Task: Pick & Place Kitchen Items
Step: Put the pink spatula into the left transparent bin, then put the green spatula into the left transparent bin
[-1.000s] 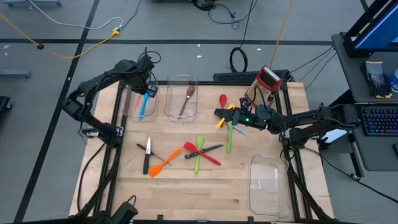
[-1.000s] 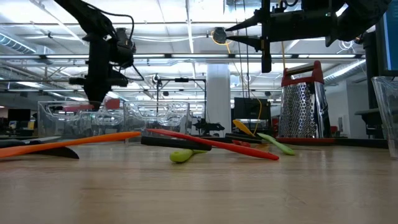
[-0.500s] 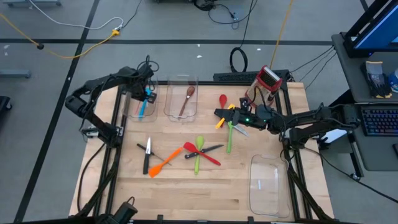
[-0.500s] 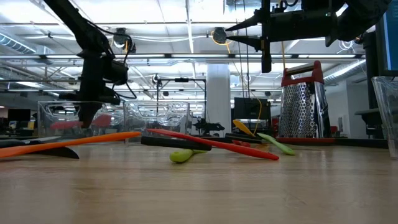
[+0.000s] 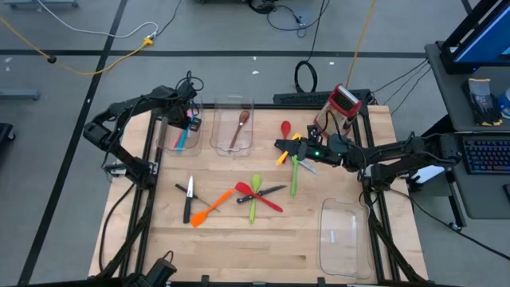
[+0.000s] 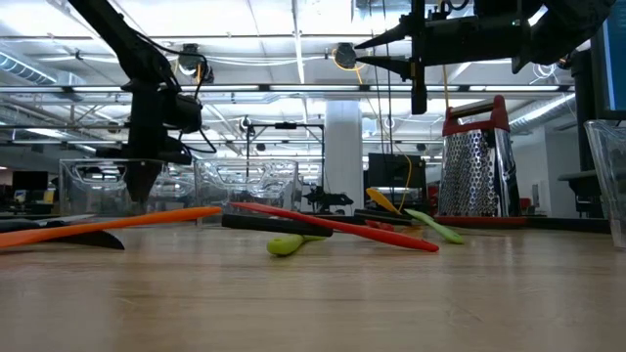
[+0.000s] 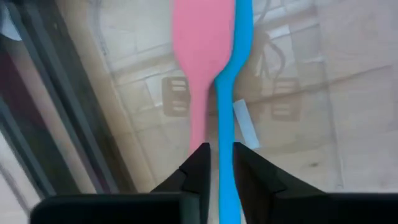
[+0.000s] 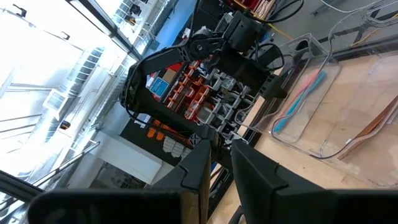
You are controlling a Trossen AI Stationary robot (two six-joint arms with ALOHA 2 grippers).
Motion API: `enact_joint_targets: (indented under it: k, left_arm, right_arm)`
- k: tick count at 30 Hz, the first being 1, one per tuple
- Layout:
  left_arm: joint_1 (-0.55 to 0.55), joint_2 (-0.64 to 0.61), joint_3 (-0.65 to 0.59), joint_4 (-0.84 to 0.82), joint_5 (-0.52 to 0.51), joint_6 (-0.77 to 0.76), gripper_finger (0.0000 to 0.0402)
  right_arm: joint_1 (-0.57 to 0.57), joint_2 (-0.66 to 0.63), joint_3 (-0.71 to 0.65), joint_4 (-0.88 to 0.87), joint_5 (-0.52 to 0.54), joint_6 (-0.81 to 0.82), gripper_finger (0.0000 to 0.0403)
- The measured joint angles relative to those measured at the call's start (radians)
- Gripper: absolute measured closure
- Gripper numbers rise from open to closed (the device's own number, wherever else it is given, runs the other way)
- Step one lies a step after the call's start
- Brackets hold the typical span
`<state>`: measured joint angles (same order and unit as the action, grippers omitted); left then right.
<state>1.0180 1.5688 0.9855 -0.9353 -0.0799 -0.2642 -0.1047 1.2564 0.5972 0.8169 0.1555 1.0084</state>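
In the left wrist view a pink spatula (image 7: pixel 202 50) and a blue utensil (image 7: pixel 241 37) lie side by side on the floor of the far-left clear bin (image 5: pixel 165 131). My left gripper (image 7: pixel 221 149) points down into that bin, open a little, one finger on each side of the blue handle. My right gripper (image 5: pixel 277 145) hangs level above the table's far middle, pointing left, open a narrow gap with nothing in it. On the table lie a knife (image 5: pixel 190 199), an orange spatula (image 5: pixel 205 211), a red spatula (image 5: pixel 263 198) and a green spoon (image 5: pixel 255 191). My left gripper straddles the blue utensil's handle (image 7: pixel 226 134), coming from above and pointing down. I cannot tell whether the fingers touch the handle. The utensil lies flat on the bin's floor beside the pink spatula.
A second clear bin (image 5: pixel 219 135) beside the first holds a wooden spoon (image 5: pixel 239 127). A third clear bin (image 5: pixel 344 235) stands at the near right. A red-and-silver grater (image 5: pixel 344 100) stands at the far right. A red spoon (image 5: pixel 286 127) and a green spatula (image 5: pixel 294 175) lie below my right arm.
My left gripper has sunk into the far-left bin, then stayed still. The blue utensil under it still lies in the bin, with the pink spatula showing beside it.
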Motion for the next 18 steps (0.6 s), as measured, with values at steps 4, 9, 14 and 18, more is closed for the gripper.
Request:
enact_joint_targets:
  k: [4,9,14,18]
  left_arm:
    - [0.000,0.000,0.000,0.000,0.000,0.000,0.0285]
    - [0.000,-0.033,0.020,-0.018,0.037,0.019,0.0245]
    - [-0.017,-0.160,0.071,-0.024,0.052,0.001,0.0233]
    - [-0.056,-0.294,0.122,-0.029,0.055,-0.027,0.0238]
  right_arm:
    - [0.000,0.000,0.000,0.000,0.000,0.000,0.0344]
    - [0.000,0.000,0.000,0.000,-0.001,-0.026,0.0344]
    - [0.000,0.000,0.000,0.000,-0.001,-0.069,0.0344]
    - [-0.002,0.000,0.000,0.001,-0.002,-0.112,0.0344]
